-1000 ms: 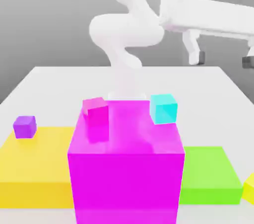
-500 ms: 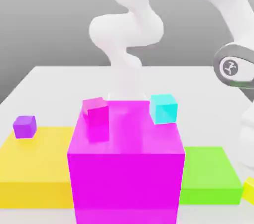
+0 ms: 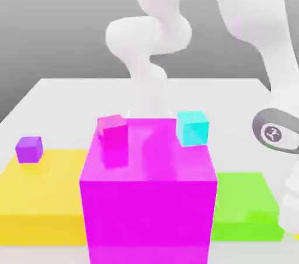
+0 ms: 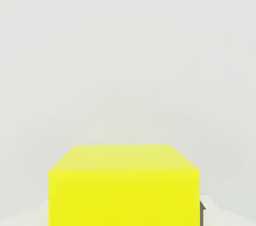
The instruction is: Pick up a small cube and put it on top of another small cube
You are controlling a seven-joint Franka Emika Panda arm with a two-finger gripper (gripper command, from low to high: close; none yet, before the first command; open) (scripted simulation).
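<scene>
The small yellow cube (image 4: pixel 124 185) sits close up in the hand view on the pale table. A dark finger (image 4: pixel 201 213) presses against its side, and my gripper (image 3: pixel 291 225) is shut on it. In the exterior view my arm comes down at the front right, past the green block, and its hand covers the yellow cube there. Other small cubes are a pink one (image 3: pixel 113 129) and a cyan one (image 3: pixel 193 128) on top of the big magenta block (image 3: pixel 149 198), and a purple one (image 3: pixel 29 149) on the flat yellow block (image 3: pixel 41 198).
The big magenta block stands tall at the front centre. A low flat green block (image 3: pixel 242 201) lies between it and my hand. The robot's white base (image 3: pixel 146 82) rises behind the magenta block.
My arm has swung down at the exterior view's right. The hand has dropped from high up to table level and now covers the yellow cube. The fingers have gone from open to shut.
</scene>
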